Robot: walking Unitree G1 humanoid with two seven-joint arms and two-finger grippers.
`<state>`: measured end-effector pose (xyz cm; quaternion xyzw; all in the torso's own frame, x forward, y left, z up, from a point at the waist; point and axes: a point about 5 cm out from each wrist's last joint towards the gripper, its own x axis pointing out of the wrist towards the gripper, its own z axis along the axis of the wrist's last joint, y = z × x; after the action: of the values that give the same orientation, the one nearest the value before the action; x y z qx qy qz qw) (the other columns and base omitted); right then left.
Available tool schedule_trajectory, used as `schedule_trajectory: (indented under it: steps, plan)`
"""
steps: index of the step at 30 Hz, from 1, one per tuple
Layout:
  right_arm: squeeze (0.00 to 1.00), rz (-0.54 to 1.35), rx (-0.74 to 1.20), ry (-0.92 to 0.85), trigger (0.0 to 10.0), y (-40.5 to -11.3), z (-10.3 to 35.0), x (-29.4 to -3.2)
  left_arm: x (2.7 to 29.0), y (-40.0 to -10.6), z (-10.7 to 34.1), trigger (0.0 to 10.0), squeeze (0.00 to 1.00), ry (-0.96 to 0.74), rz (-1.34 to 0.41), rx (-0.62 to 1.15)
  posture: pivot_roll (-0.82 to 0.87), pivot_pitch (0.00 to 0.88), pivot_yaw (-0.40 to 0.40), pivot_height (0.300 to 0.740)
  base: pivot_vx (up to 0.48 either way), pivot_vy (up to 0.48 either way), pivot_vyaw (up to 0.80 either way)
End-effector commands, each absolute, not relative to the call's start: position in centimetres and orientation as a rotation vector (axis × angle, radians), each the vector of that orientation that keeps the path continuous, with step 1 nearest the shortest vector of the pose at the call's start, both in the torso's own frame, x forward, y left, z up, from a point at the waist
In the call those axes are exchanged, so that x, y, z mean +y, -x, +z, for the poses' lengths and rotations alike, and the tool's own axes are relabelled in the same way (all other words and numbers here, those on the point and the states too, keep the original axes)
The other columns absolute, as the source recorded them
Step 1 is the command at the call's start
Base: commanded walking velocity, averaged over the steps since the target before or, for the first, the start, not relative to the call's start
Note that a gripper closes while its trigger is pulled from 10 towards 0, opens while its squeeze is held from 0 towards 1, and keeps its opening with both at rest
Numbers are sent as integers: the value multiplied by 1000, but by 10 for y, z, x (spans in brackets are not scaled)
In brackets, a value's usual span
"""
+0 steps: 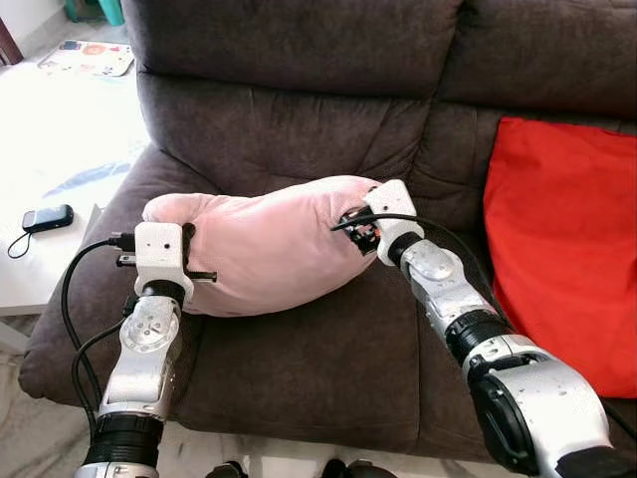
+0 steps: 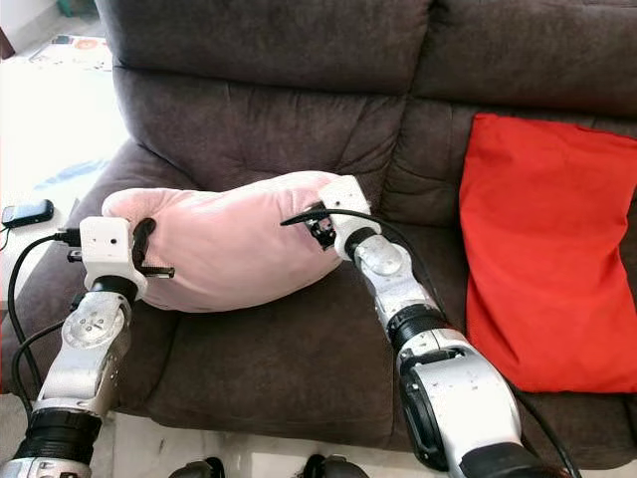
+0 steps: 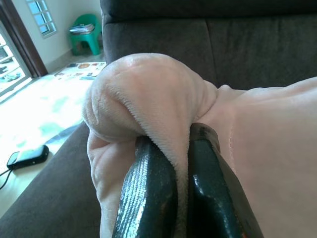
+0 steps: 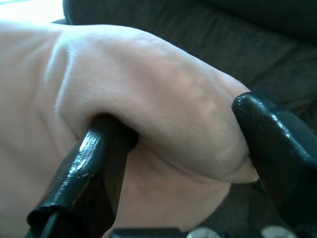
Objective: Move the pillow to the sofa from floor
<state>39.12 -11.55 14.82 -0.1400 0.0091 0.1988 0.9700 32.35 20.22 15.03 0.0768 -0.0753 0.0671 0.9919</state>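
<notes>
The dark brown sofa (image 1: 328,349) is seen directly ahead, with a red cushion (image 1: 562,249) lying against its backrest on the right seat, well apart from the work. The pink pillow (image 1: 264,244) is found over the left seat cushion, its underside apparently touching or just above the fabric; contact cannot be confirmed. It is held at both ends: the left hand (image 1: 189,257) is clamped on a fold at the pillow's left end, with plush pinched tightly between the fingers (image 3: 148,198), and the right hand (image 1: 356,231) is clamped on a thicker bulge at the right end, the fingers (image 4: 89,168) set wider around it. The step in hand is judged to be the set-down. It is advised that the pillow be lowered until its weight is fully borne by the seat, and that both hands be opened together and drawn straight outward, so the plush is not dragged toward the near edge. A small dark device (image 1: 48,217) is noted on a white side table at far left.
</notes>
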Motion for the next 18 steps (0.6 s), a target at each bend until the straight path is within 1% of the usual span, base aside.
schedule_trajectory:
  steps: [1, 10, 18]
  plan:
    - [0, 371, 48, 247, 10000, -386, 136, -127, 222, -323, 154, 10000, 0, -138, 249, -149, 133, 166, -65, 740, 0, 0, 0]
    - [0, 389, 86, 234, 10000, -367, 107, -144, 236, -325, 154, 10000, 0, -97, 358, -128, 124, 172, -54, 740, 0, 0, 0]
    - [0, 372, 78, 214, 10000, -360, 101, -146, 239, -330, 153, 10000, 0, -65, 393, -116, 111, 178, -49, 740, 0, 0, 0]
